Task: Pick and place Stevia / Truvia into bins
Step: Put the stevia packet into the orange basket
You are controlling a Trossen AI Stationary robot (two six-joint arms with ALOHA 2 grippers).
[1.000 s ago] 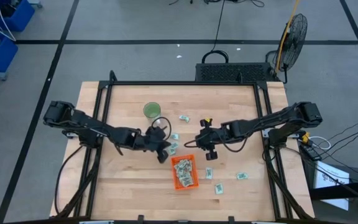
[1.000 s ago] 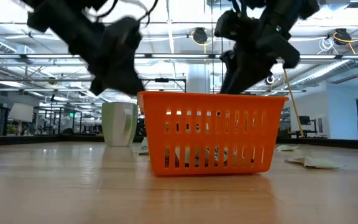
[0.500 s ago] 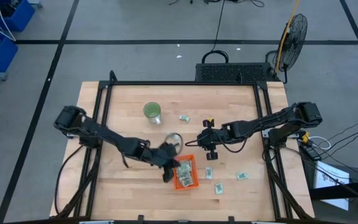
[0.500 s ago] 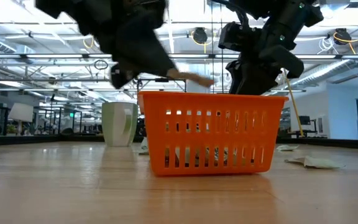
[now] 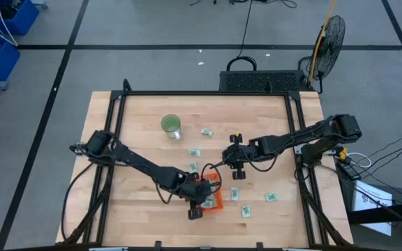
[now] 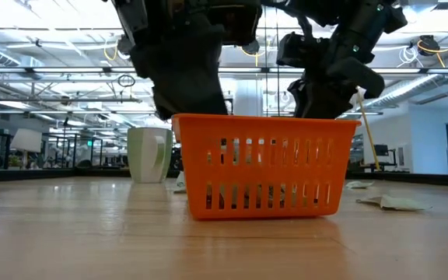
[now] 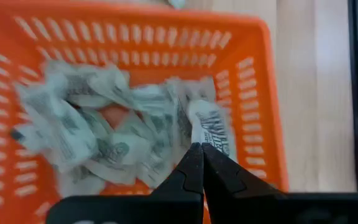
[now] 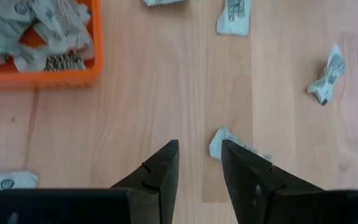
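Since a second ago, the left gripper (image 5: 199, 197) has swung from mid-tabletop to over the orange basket (image 5: 216, 202), lower centre of the high view. Left wrist view: jaws pinched on a Stevia sachet (image 7: 213, 127) above the basket's pile. Right wrist view: right gripper (image 8: 199, 163), jaws apart, over a loose sachet (image 8: 219, 142).

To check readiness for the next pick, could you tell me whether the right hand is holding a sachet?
No: the right hand is open and empty above the table, with a sachet lying on the wood just ahead of it.

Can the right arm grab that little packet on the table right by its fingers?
Probably yes. The right gripper is open above bare wood, the packet lies just ahead between its fingertips, and nothing lies on it.
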